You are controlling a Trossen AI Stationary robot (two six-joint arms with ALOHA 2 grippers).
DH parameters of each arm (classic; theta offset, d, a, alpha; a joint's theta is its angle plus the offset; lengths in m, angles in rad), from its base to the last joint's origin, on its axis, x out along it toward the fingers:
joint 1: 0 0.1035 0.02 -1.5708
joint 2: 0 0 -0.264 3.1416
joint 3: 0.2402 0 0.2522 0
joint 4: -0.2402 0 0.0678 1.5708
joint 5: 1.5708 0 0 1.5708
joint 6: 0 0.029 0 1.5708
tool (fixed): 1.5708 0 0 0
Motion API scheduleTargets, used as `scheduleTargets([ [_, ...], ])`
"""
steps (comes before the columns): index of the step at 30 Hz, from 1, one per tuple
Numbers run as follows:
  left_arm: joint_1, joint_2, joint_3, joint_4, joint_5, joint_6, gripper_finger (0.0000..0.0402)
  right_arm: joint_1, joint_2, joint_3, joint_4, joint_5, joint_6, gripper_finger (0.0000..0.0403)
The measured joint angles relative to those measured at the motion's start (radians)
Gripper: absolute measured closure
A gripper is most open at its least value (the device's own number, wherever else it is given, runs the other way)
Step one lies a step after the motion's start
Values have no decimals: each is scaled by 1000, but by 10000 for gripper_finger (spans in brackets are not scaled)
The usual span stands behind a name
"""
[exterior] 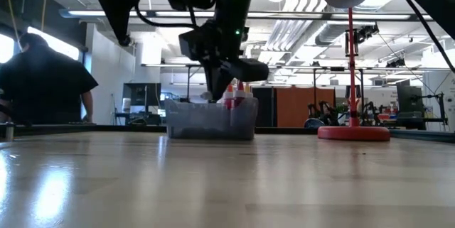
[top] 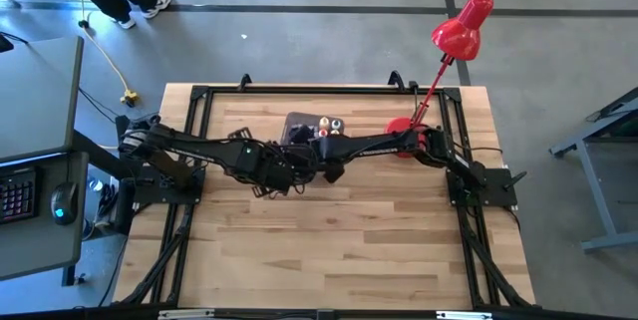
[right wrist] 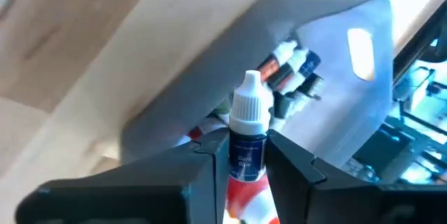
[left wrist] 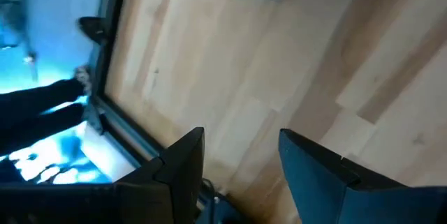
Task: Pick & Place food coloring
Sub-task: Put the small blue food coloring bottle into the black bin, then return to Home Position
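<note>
**One bottle in the right gripper, more waiting in the bin**

A small bottle (right wrist: pixel 248 140) of food coloring, white-capped with a dark label, is sitting upright between the two dark fingers of the right gripper (right wrist: pixel 241 165), which are pinching it at the label. From where I am standing the grip looks snug, with the cap standing clear above the fingertips. Just past it the grey bin (right wrist: pixel 335 35) is lying open, and several more bottles (right wrist: pixel 290 70) are standing inside it. Seen from above, that gripper is hanging at the near edge of the bin (top: pixel 299 126), where a few coloured caps (top: pixel 332 125) are peeking out.

The left gripper (left wrist: pixel 241 165) is idling beside it over bare wood, fingers parted and holding nothing.

The red desk lamp (top: pixel 462 29) is standing at the table's far right corner, and a person (exterior: pixel 43 79) is working beyond the table.

As for progress, I would say one bottle is in hand and a fair number are sitting in the bin. Whether this one is going in or coming out, I cannot tell. No bottles are showing on the open tabletop.
</note>
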Motion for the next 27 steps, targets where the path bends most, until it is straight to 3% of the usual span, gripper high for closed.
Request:
scheduleTargets([
  [5,2,-2,1,0,-14,-7,221,-27,0,11,43,62,-32,330],
  [11,0,3,-1,24,-27,27,221,-91,0,-61,152,-43,-35,326],
  [14,-3,16,-5,32,-5,43,221,-110,-7,-90,223,-35,-41,321],
  [27,-1,5,-1,15,3,42,221,-107,-6,-98,250,-24,-71,270],
])
